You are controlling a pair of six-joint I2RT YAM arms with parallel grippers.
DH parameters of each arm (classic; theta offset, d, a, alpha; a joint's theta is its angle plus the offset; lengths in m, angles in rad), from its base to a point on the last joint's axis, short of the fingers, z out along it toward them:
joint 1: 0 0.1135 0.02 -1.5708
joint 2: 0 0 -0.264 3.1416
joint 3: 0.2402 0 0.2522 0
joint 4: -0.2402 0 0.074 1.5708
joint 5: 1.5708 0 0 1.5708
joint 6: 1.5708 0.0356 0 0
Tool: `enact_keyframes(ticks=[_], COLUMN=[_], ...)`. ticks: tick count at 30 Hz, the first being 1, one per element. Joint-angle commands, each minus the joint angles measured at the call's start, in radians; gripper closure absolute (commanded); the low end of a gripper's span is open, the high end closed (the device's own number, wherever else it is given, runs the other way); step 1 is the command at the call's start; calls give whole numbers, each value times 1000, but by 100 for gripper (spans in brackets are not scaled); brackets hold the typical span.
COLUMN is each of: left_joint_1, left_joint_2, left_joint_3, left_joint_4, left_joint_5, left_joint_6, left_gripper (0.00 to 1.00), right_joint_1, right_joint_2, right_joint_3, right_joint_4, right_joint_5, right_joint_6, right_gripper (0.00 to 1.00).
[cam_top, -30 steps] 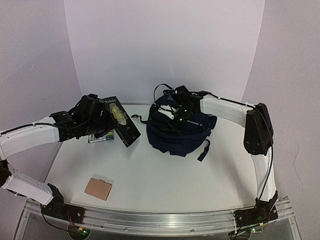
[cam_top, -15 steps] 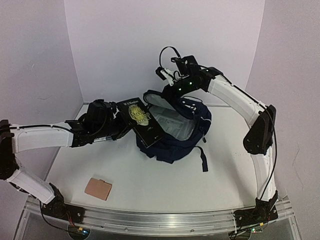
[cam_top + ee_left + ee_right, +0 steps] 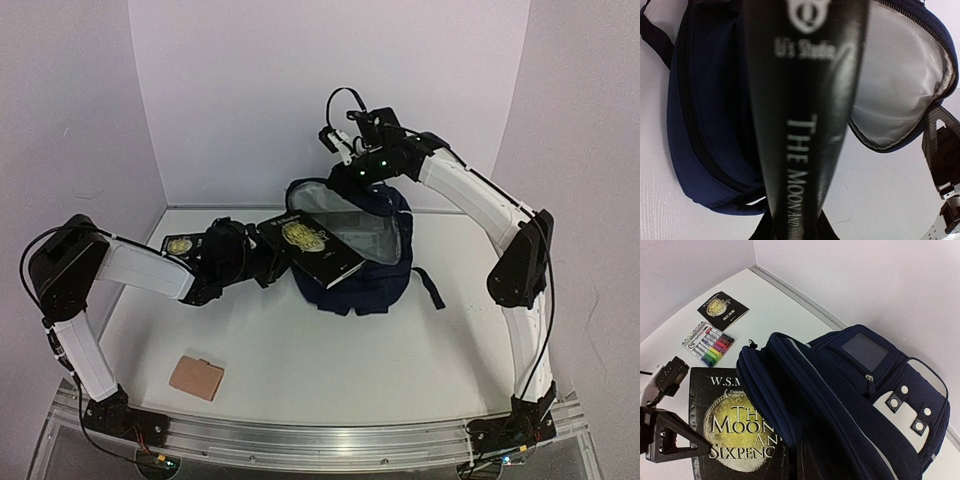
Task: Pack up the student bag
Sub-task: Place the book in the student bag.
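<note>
— Where is your student bag [image 3: 355, 285]?
— Toward the far side of the table [image 3: 300, 360], about mid-width. Its mouth gapes and the pale lining shows.
— And your right gripper [image 3: 352, 180]?
— Pinched fully closed on the bag's upper rim, holding the flap up.
— Your left gripper [image 3: 262, 258]?
— Nearly closed, clamping the near end of the black book [image 3: 320, 248], which is tilted at the bag's open mouth.
— Anything else?
— A small black booklet [image 3: 180, 245] and a pack of markers [image 3: 707, 344] lie left of the bag. A tan card [image 3: 196, 377] lies near your left arm's base.

black book [image 3: 320, 248] slanting across student bag [image 3: 365, 285] mouth, covering only part of it, bare tabletop [image 3: 330, 360] in front
</note>
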Motion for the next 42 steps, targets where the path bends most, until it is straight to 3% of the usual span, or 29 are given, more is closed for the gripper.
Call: enact_keyframes(ticks=[1,8,12,25,31,42], left_joint_1=[5,39,41,38,68,82], left_joint_2=[-103,-215,-223,95,177,440], left_joint_3=[-21,-151,-107,121,142,436], left_joint_4=[247,243,145,327,325,314], left_joint_5=[-31,-97,-50,43,-12,84], left_joint_6=[-93,-248,-229,-282,-303,-308], left_gripper=[100,100,100,100,100,100], right_joint_1=[18,20,35,88,89,90], right_joint_2=[-65,-88,-101,-109,-170,-261], right_joint_3=[14,13,4,2,-58,-168], right_joint_4=[183,191,209,239,239,252], right_joint_5=[-40,-68,-73,-19,-20,-174], right_joint_6=[43,93,150,261,283,411], right_gripper=[100,100,100,100,100,100])
